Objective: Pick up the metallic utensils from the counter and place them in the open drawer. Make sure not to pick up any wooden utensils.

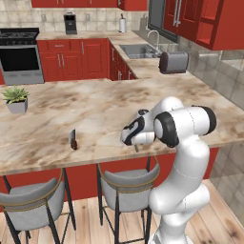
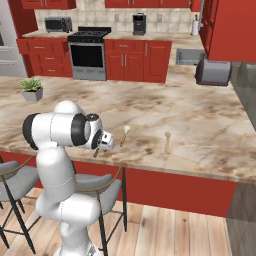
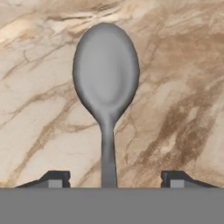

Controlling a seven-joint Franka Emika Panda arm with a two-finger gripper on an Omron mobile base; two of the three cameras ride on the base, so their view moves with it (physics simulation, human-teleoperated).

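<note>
Metal spoon (image 3: 106, 83) handle cut off below, gripper (image 3: 113, 178) jaws apart either side (no contact visible), counter (image 3: 183, 87) beneath, knife (image 1: 73, 138) well left.

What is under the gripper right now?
The metal spoon lies flat on the marbled counter, its handle running between the gripper's spread fingertips. The handle's end is hidden below the picture edge.

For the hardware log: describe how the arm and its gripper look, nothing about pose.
The arm is glossy white, built of rounded, tube-like segments with dark, nearly black bands at the joints. The hand is white with black panels. The gripper ends in two small dark fingertips with paler grey inner faces. No cables or markings are visible.
</note>
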